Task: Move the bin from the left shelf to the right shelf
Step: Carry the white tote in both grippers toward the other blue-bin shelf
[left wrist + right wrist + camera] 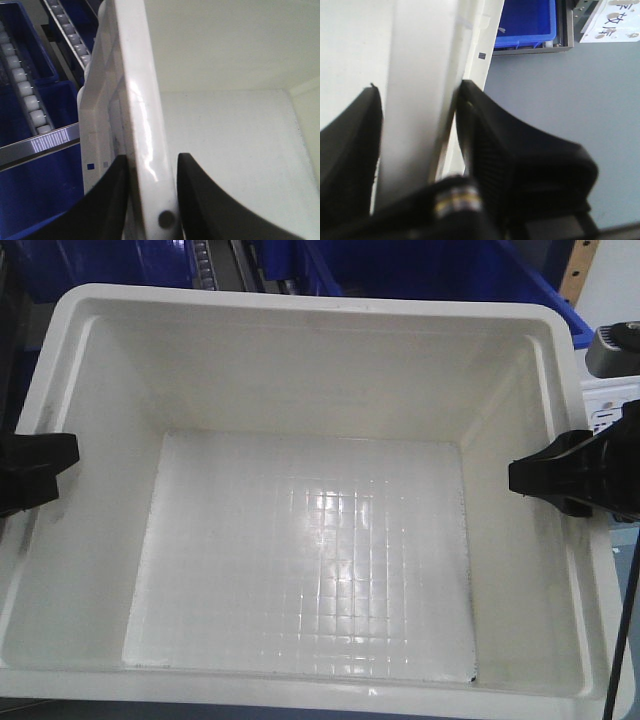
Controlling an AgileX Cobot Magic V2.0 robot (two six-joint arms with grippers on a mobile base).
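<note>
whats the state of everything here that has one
bin: empty, upright, gripped on both side rims
left gripper: jaws shut on bin's left rim
right gripper: jaws shut on bin's right rim
blue totes: behind bin, contents hidden

Dark blue totes (420, 270) sit on shelf roller tracks (25, 90) behind; grey floor (560, 100) below, a wooden post (580, 270) at right.

White bin (300, 350), square-gridded floor — left gripper (152, 157), right gripper (418, 85) black — totes (420, 270) blue
</note>
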